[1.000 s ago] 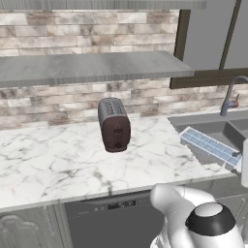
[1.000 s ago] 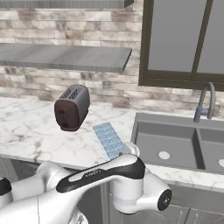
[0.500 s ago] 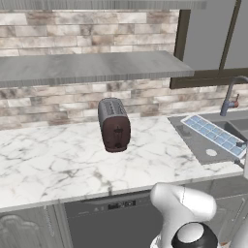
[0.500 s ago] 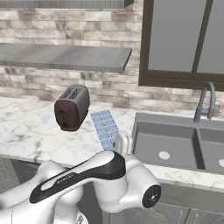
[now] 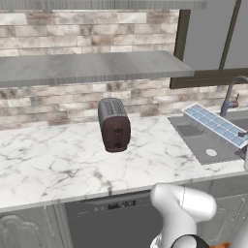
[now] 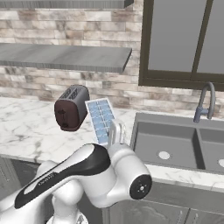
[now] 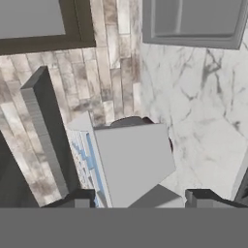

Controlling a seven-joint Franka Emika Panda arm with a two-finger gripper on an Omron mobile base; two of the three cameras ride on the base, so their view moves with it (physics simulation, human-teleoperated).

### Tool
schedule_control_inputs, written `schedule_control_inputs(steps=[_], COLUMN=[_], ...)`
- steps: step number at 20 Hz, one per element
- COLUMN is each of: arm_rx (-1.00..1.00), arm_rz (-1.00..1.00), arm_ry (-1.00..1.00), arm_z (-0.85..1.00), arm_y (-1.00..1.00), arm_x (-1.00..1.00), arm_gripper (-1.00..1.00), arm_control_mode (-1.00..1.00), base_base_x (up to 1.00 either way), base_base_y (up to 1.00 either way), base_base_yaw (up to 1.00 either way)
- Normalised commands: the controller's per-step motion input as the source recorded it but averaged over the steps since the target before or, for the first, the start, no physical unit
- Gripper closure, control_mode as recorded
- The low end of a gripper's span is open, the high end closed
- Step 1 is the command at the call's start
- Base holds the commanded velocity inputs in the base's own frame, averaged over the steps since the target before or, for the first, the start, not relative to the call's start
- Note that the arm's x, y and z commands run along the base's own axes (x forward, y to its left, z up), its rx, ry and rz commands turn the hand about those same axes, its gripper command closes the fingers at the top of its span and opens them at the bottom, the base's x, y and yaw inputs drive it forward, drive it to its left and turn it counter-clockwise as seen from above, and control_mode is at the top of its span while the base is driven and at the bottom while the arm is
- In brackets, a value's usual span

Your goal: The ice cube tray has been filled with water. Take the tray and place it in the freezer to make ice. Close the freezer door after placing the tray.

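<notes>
The ice cube tray [image 5: 215, 123] hangs in the air above the sink's near corner, roughly level, its pale blue water cells showing. In the right base view the tray [image 6: 100, 120] is held roughly level beside the toaster, and my gripper [image 6: 114, 131] is shut on its lower end. The hand view shows the tray's [image 7: 133, 162] plain grey side between my two fingertips [image 7: 77, 198], with a strip of blue cells along its left edge. The freezer and the freezer door are out of view.
A dark brown toaster [image 5: 114, 124] stands on the marble counter [image 5: 48, 160]. The sink [image 6: 175, 144] with its faucet [image 6: 204, 103] lies to the right. A grey shelf [image 5: 92, 68] runs along the brick wall above the counter.
The tray has risen off the counter edge by the sink and stayed roughly level. The arm's elbow has shifted slightly in the right base view.
</notes>
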Motion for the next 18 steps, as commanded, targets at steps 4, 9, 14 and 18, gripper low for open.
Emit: schedule_control_inputs(steps=[4,9,14,18], arm_rx=[0.00,0.00,0.00,0.00], arm_rz=[-0.02,0.00,-0.06,-0.09], arm_ry=[-0.07,-0.09,-0.15,-0.04], arm_z=[0.14,0.00,0.00,0.00], arm_y=[0.00,0.00,0.03,0.04], arm_x=[-0.19,-0.16,-0.47,-0.14], arm_gripper=[1.00,1.00,1.00,1.00], arm_control_mode=[-1.00,-1.00,-1.00,1.00], base_base_x=[0.00,0.00,0.00,-0.44], base_base_y=[0.00,0.00,0.00,0.12], base_base_yaw=[0.00,0.00,0.00,-0.32])
